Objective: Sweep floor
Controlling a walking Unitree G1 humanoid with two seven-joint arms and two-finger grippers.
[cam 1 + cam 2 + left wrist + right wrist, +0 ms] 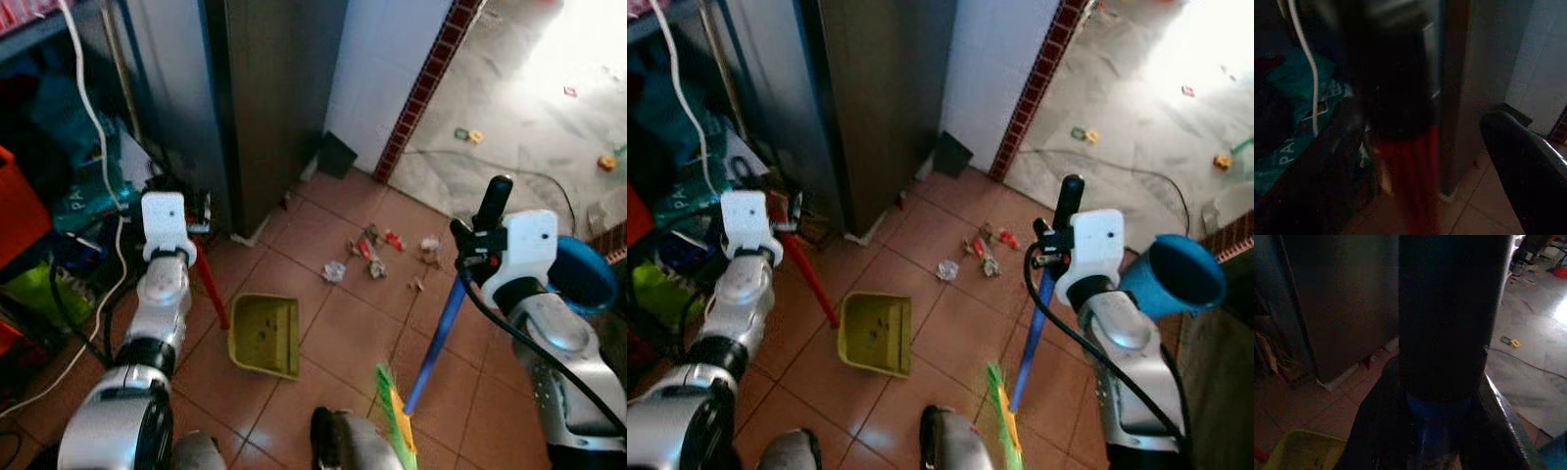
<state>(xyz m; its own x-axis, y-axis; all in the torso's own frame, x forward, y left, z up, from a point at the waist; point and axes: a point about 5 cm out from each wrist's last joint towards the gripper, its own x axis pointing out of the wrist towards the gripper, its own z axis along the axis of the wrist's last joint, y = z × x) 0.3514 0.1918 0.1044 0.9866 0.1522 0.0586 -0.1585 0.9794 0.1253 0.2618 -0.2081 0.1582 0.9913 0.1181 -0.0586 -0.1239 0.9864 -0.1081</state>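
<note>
A yellow-green dustpan (265, 335) rests on the brown tiles just ahead of me. Its red handle (210, 286) slants up to my left gripper (184, 208), which is open around it; the left wrist view shows the red handle (1411, 182) blurred beside one black finger (1528, 171). My right gripper (471, 241) is shut on the broom's blue handle (438, 333), just below its black top grip (492, 204). The green and yellow bristles (395, 416) sit on the floor near my feet. A small pile of litter (377, 253) lies beyond the dustpan.
A tall grey cabinet (269, 98) stands ahead on the left, with cluttered shelves and a white cable (88, 108) beside it. A blue bucket (585, 274) is at my right. Past the dark red tile border (421, 93), a pale floor holds small toys and a thin cord.
</note>
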